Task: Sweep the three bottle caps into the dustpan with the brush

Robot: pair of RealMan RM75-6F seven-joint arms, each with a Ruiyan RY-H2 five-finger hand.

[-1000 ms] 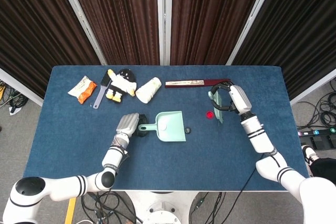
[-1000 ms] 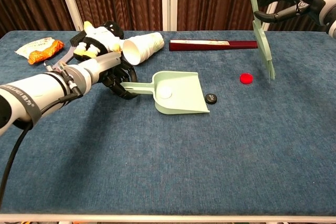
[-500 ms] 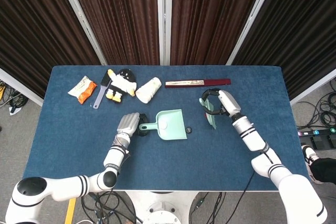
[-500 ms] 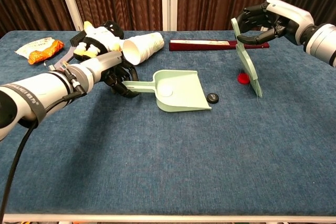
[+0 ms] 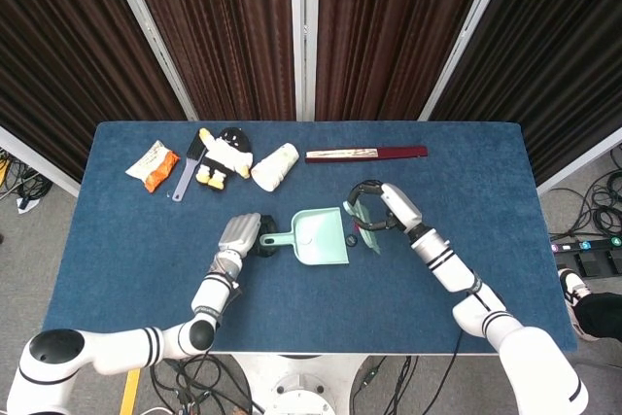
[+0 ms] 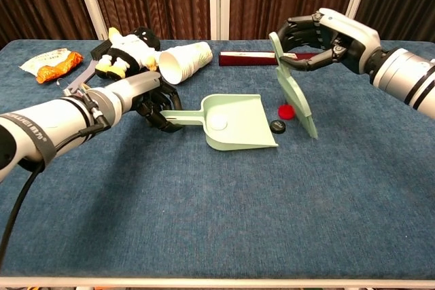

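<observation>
A white cap [image 6: 215, 122] lies inside the pale green dustpan [image 6: 238, 121], while a black cap [image 6: 276, 125] and a red cap [image 6: 286, 110] sit on the blue table [image 6: 224, 208] just off its open right edge, the red one touching the brush [image 6: 295, 96]. The right hand [image 6: 323, 36] has its fingers wrapped around the brush's top; the left hand [image 6: 151, 103] grips the dustpan's handle. Behind lie paper cups [image 6: 184, 60], a plush toy [image 6: 127, 50] and a snack packet [image 6: 49, 60].

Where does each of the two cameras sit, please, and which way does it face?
Head view: high above the near edge, looking steeply down on the blue table; both arms show.
Chest view: low at the near edge, looking across to the curtains; both forearms show.
Both share the mint-green plastic dustpan.
</observation>
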